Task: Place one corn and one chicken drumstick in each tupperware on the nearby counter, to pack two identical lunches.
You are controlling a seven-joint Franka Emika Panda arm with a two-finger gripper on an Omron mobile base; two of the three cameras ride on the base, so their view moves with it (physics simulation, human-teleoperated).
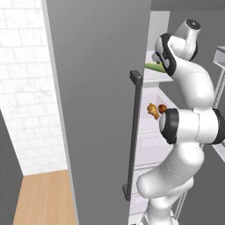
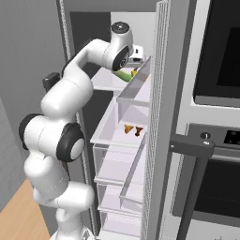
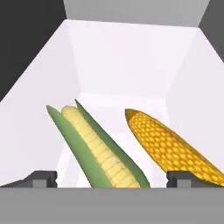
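The gripper [image 3: 111, 179] reaches into the upper shelf [image 2: 108, 79] of the open fridge, fingers [image 3: 41, 179] spread wide and empty. Two cobs lie on the white shelf floor just ahead. In the hand view the husked corn [image 3: 94, 146] sits between the fingertips, its long axis running from near, between the tips, away and leftward. The bare yellow corn [image 3: 168, 146] lies beside it to the right, near end by the right tip. The husked cob looks the likelier one to grasp. The drumsticks [image 2: 132, 130] rest one shelf lower.
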